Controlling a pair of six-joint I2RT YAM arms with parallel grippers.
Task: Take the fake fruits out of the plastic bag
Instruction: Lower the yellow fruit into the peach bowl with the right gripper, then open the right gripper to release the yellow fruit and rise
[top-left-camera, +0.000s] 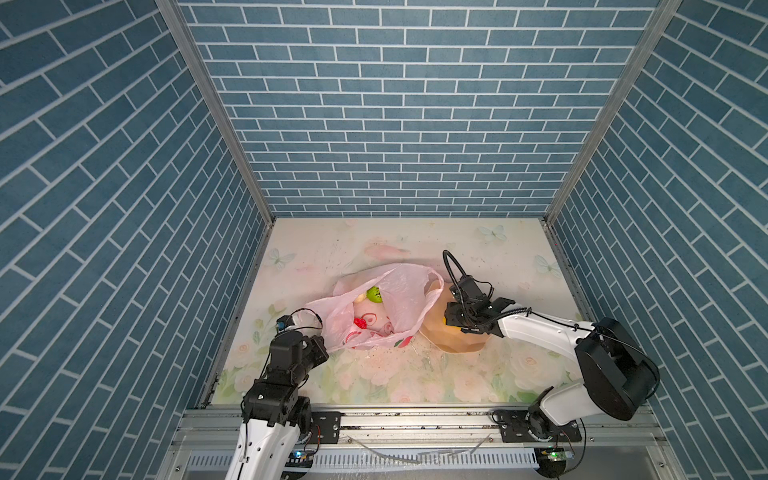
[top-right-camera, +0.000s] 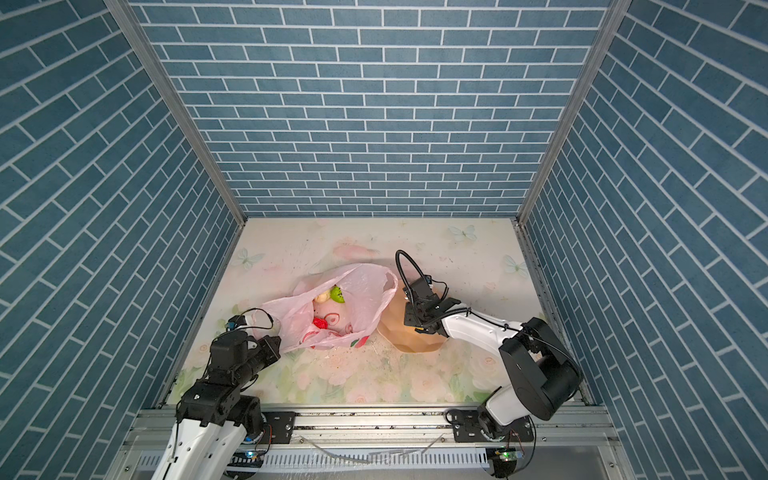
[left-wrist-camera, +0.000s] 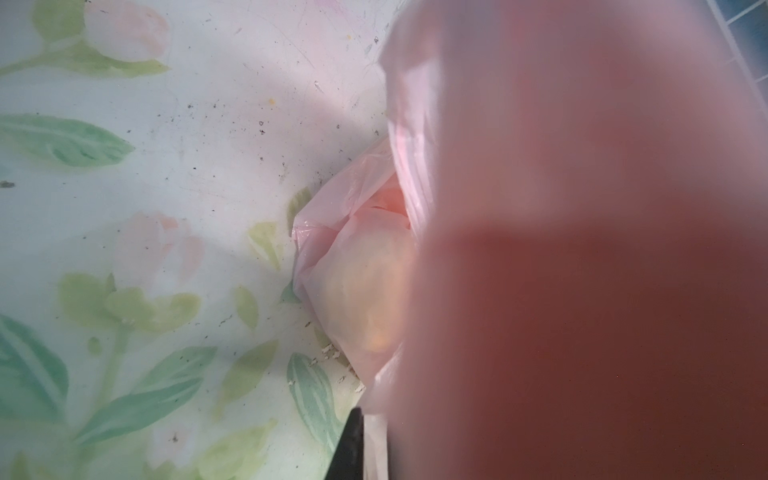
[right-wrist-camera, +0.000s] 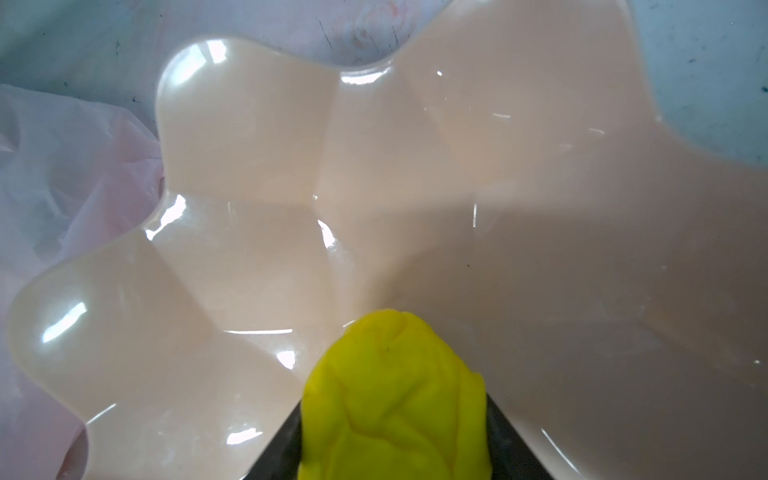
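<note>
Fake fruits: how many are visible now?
4: green fruit, cream fruit and red fruit in the bag; yellow fruit in the right gripper above the bowl. Others may be hidden inside.

Bright, even light; plastic bag (left-wrist-camera: 582, 208) blurs the left wrist view, bowl (right-wrist-camera: 249, 145) glares

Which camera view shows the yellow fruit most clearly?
The right wrist view: the yellow fruit appears large and sharp, held in the right end effector over the bowl. In a top view only a yellow sliver shows. The left wrist view shows none.
</note>
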